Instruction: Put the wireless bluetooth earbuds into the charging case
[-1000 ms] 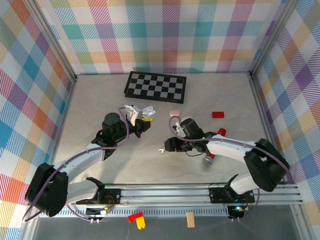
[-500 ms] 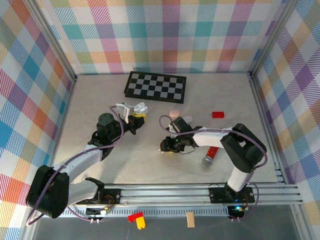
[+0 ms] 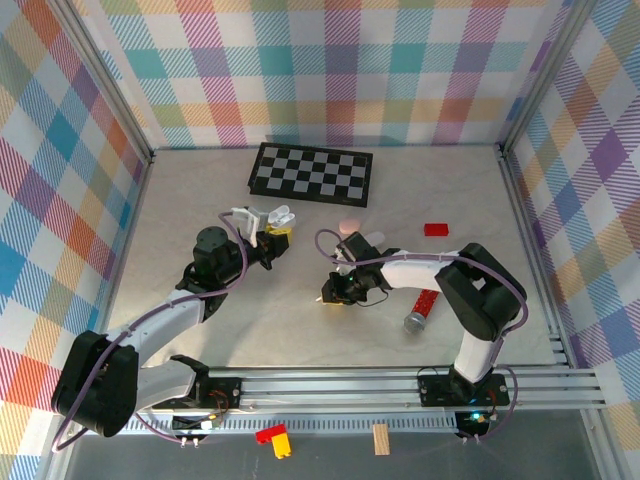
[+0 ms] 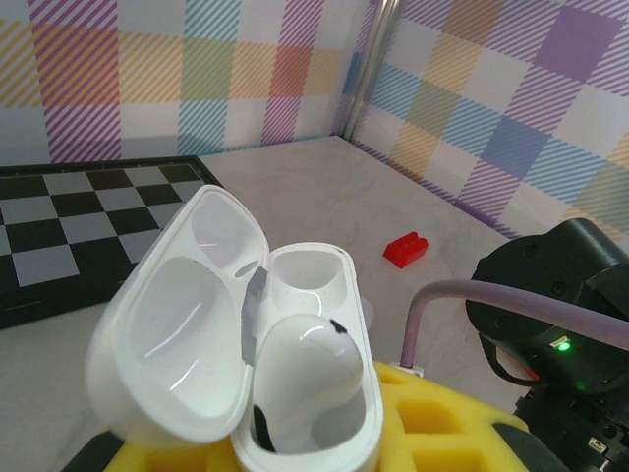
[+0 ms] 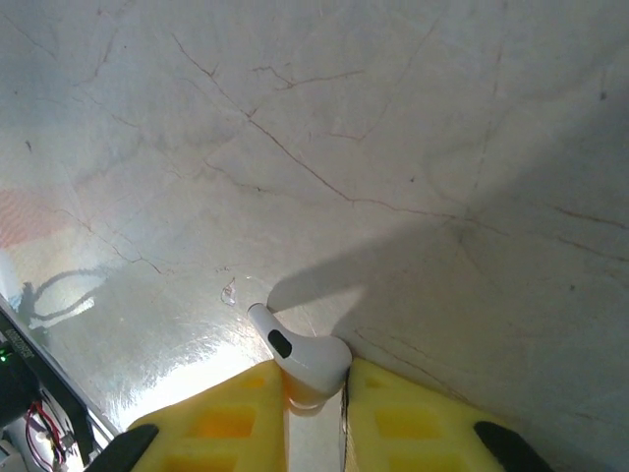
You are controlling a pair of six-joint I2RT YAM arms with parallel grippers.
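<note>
left hand grips white case, lid open, one earbud seated inside | right hand pinches second earbud low over worktop, near its middle, contact unclear

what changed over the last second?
Right gripper slid left and its jaws closed on the loose earbud. Left gripper carried the open case slightly left and farther out. Chessboard and red brick stayed put.

Earbud seated in open case; chessboard behind; second earbud right of case, nearer front.
</note>
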